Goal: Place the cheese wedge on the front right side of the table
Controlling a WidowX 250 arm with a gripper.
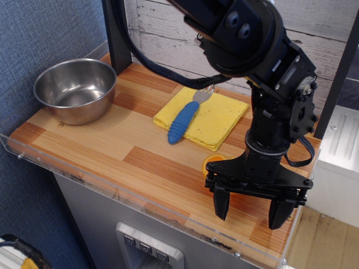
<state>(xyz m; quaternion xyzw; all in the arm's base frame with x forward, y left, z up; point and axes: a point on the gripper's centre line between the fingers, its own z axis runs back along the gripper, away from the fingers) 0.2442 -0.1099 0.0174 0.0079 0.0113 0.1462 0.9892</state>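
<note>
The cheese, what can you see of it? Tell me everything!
Only a small part of the cheese shows: a curved orange edge, like shiny plastic, with a paler middle. It lies flat on the table near the front right, just past the yellow cloth's corner. The black tool hangs in front with its fingers spread wide, hiding the rest of the cheese. Nothing grips the cheese; only the table touches it.

The arm (252, 50) is matte black throughout, built of bulky rounded housings with round screw recesses and a silver disc on one joint. A thick black cable (143, 56) loops beside it. The end effector (253, 208) has a flat crossbar and two tapered black fingers (220, 203).
</note>
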